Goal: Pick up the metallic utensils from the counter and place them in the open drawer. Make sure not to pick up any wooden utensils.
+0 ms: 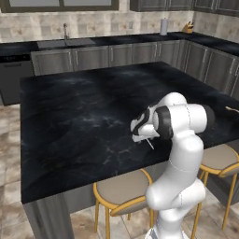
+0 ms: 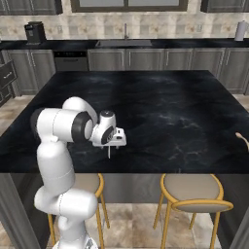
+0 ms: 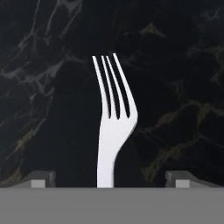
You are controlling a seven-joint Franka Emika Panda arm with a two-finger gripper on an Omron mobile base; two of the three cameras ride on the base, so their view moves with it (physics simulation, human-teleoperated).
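Fork [image 3: 113, 127] lies midway between wide-spread fingers [image 3: 41, 178] (untouched), on the counter [image 3: 175, 87].

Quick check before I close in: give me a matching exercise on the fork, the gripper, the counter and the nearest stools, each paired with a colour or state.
Things:
1. fork
2. gripper
3. counter
4. stools

Descriptions:
A. glossy black with faint white veins
B. open, one fingertip on each side of the silver handle
C. silver, lying flat, prongs pointing away from the hand
D. tan seats on yellow frames, tucked at the near edge

Pairs: 1-C, 2-B, 3-A, 4-D
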